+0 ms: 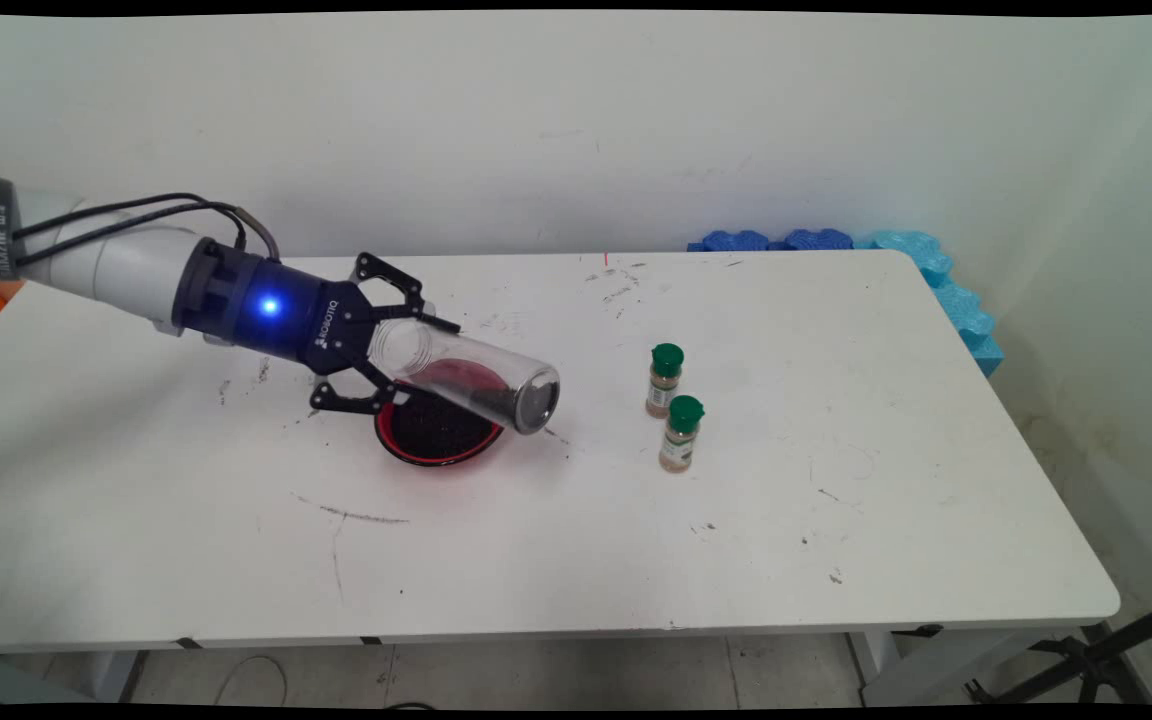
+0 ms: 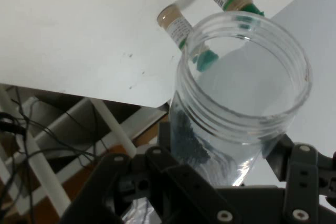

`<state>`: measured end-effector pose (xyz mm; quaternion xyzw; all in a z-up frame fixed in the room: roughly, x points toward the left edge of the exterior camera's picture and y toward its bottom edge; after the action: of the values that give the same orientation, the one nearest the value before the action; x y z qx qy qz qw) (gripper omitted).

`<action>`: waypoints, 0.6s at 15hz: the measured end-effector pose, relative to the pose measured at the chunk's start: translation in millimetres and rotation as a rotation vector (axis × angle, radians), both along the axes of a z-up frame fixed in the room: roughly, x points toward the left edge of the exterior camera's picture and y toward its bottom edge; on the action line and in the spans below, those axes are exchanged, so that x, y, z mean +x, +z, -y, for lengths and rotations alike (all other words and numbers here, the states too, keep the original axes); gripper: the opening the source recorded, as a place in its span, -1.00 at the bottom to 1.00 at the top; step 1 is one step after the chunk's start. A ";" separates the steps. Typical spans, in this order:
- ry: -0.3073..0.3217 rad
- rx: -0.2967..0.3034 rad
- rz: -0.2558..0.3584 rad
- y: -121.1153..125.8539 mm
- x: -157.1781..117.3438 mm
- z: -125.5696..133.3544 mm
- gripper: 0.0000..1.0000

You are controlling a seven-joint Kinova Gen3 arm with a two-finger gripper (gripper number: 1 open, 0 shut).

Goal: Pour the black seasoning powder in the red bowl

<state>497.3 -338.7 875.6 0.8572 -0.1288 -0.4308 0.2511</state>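
Jar (image 1: 466,375) of clear plastic, clamped between the jaws near its open mouth, lies tilted above the red bowl (image 1: 433,435) at the desk's (image 1: 836,540) left centre. Any further tipping is best done slowly, keeping dark grains inside the bowl's rim.

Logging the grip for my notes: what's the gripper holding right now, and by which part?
The gripper holds a clear jar near its open mouth end, tilted above the red bowl.
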 end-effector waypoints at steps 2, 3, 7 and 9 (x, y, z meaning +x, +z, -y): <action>0.030 0.031 -0.025 -1.9 -1.4 1.7 -1.00; 0.044 0.046 -0.038 -2.8 -2.1 2.6 -1.00; 0.107 0.110 -0.100 -6.3 -5.7 5.8 -1.00; 0.132 0.138 -0.127 -8.2 -7.2 6.9 -1.00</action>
<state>490.1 -345.6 867.4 0.8500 -0.0262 -0.4746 0.2272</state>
